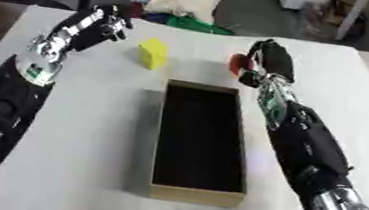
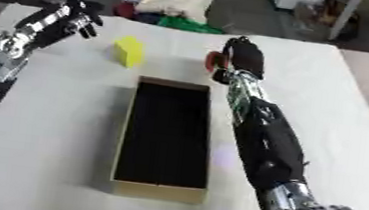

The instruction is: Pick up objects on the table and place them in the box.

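Red object grasp — box [image 1: 196, 191] empty.

The right robot hand [image 1: 268, 59] is curled round a small red object [image 1: 238, 63] beyond the box — apparently light and rigid. The yellow block [image 1: 153, 53] stands on the bench [image 1: 81, 114]; opposite flat faces should be gripped. The left robot hand [image 1: 107, 24] is open, empty.

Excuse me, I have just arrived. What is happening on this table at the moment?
A humanoid robot is clearing a white table into a long open cardboard box with a dark inside, which looks empty. Its right hand is beyond the box's far right corner, curled around a small red object that is mostly hidden. Its left hand is at the far left, holding nothing. A yellow block stands on the table between the hands, untouched.
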